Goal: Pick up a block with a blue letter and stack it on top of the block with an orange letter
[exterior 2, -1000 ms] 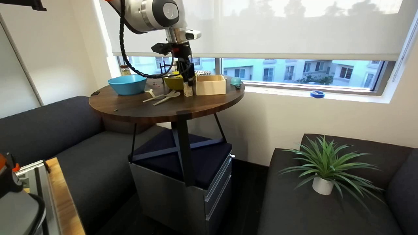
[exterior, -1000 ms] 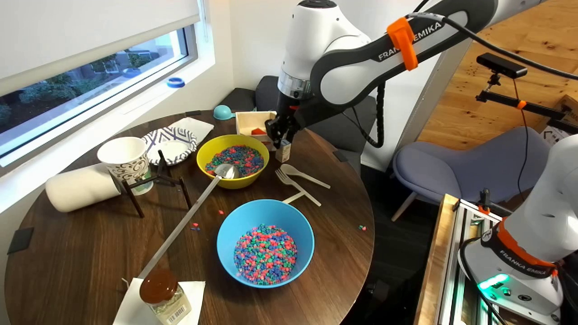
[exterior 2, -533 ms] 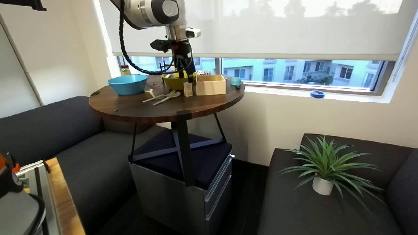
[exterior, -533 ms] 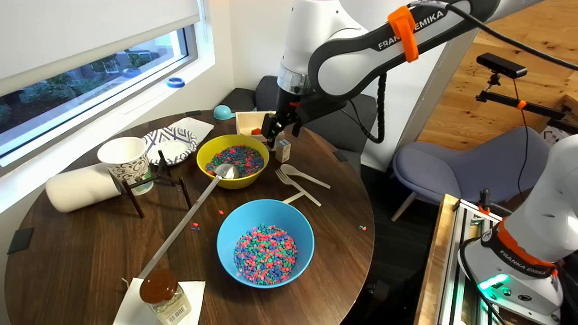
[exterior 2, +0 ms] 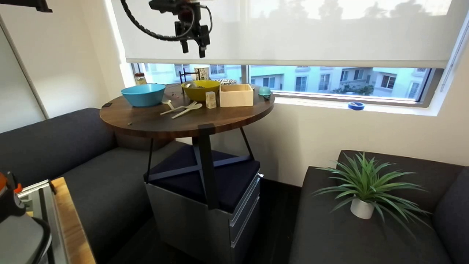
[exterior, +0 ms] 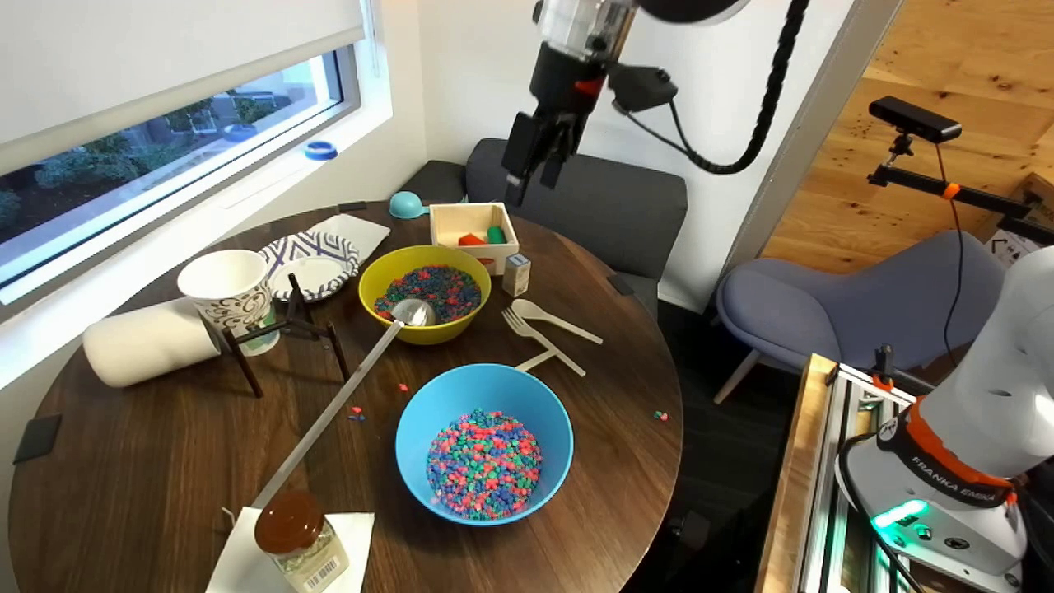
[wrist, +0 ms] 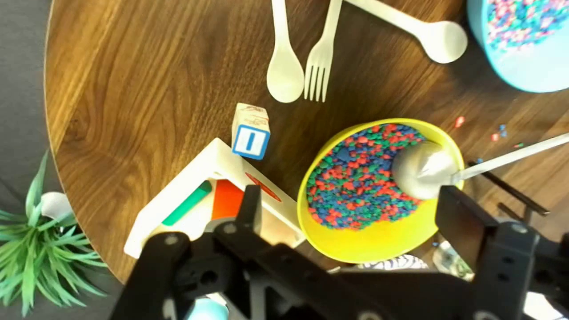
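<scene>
Pincer (wrist: 349, 195) spread wide, empty: a low sweep may topple the apparently stacked blue-lettered block (wrist: 250, 142) at ten o'clock from the yellow bowl (wrist: 369, 244) (wrist view).

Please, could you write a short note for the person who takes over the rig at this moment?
Gripper: open, holding nothing, raised above the table.
Blocks: the blue-letter block stands on what looks like a lower block, beside the wooden box.
Done: stacking seems complete; nothing touches the pair.
Left: probably only to check the lower block for the orange letter, which I cannot make out.
</scene>
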### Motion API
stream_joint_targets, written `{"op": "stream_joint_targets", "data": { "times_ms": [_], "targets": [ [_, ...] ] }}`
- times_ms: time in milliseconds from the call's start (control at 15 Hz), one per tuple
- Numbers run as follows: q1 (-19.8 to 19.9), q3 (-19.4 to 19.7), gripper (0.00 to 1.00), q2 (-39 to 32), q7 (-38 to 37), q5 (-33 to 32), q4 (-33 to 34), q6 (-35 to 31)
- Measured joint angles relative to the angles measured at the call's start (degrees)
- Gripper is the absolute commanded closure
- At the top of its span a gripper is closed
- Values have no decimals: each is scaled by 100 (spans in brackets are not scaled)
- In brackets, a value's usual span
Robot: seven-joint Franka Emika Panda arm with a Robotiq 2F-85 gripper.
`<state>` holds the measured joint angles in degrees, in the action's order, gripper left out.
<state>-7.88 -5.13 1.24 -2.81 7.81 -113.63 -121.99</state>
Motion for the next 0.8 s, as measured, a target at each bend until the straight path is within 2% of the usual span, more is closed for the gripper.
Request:
{"op": "stream_joint_targets", "data": {
  "times_ms": [267, 467, 667, 800],
  "targets": [
    [41, 49, 0, 968, 1037, -26, 1, 533],
    [59, 266, 0, 1497, 1978, 14, -8, 684],
    [65, 602, 0, 1773, 2940, 20, -79, 695],
    [65, 689, 0, 1801, 3139, 21, -110, 695]
  ]
}}
